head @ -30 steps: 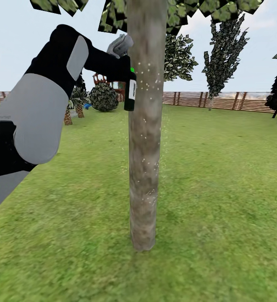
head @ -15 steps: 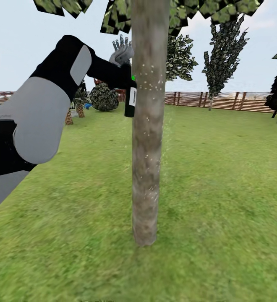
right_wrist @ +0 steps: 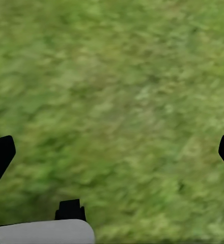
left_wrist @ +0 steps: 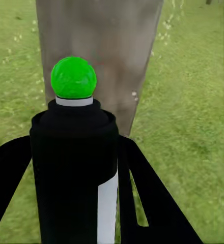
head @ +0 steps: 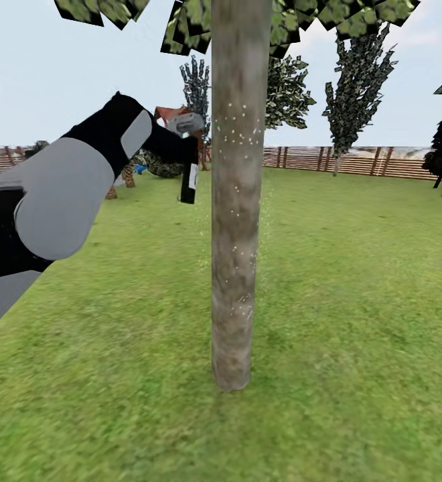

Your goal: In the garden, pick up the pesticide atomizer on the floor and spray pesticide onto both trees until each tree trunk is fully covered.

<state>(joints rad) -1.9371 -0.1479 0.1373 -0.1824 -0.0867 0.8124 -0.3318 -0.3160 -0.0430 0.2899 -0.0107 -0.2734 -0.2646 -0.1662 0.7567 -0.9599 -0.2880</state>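
We see the left gripper (left_wrist: 74, 213) clamped on the pesticide atomizer (head: 189, 179), held upright just beside the speckled tree trunk (head: 238, 201), apart from it. Right gripper (right_wrist: 112, 147) fingers spread wide over lawn (right_wrist: 117, 76).

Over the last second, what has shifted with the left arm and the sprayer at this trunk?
The left gripper has carried the pesticide atomizer lower and back from the tree trunk, opening a gap of lawn between bottle and bark; earlier it sat almost against the trunk. The view also shifted slightly. The grip on the bottle stayed shut, white specks remain on the bark, and the right gripper is open over grass.
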